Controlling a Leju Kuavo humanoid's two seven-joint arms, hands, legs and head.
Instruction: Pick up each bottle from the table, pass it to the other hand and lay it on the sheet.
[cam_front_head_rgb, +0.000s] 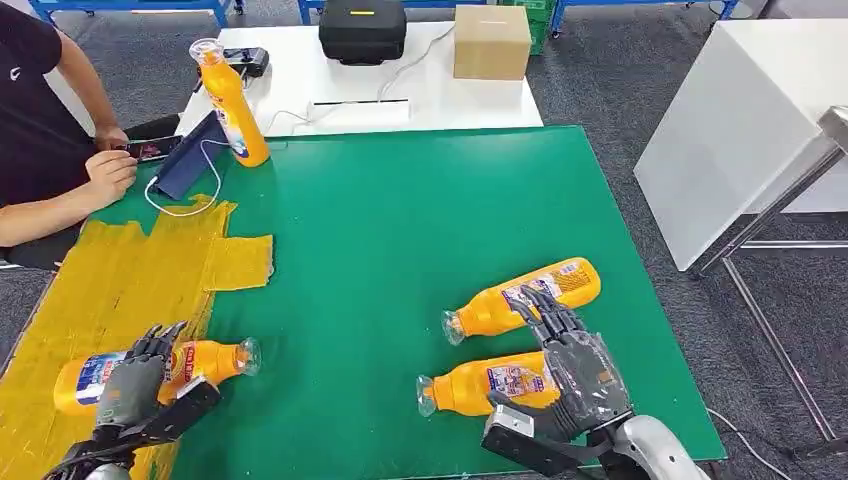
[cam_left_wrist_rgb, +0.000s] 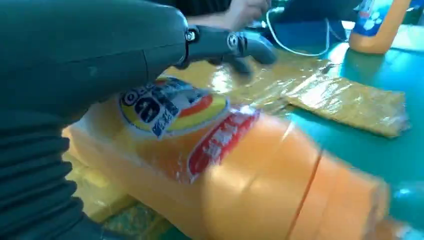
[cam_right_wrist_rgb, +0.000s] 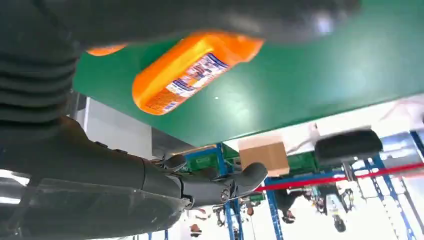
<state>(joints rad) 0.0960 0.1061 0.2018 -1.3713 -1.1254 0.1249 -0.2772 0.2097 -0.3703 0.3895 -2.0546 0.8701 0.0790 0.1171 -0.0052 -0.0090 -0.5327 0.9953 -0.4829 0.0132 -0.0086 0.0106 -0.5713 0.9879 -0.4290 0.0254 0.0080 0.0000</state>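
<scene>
Left hand is open over a bottle on the yellow sheet.
Right hand, fingers spread and holding nothing, rests over the nearer of two bottles lying on the green surface.

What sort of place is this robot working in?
Probably a robot test lab or workshop: a green-topped work table with orange plastic bottles, blue metal racking, and a seated person using a phone.

Open green table stretches centre to 12 o'clock. Two lying bottles crowd 4 o'clock; an upright bottle and a person's hands block 10 o'clock.
</scene>
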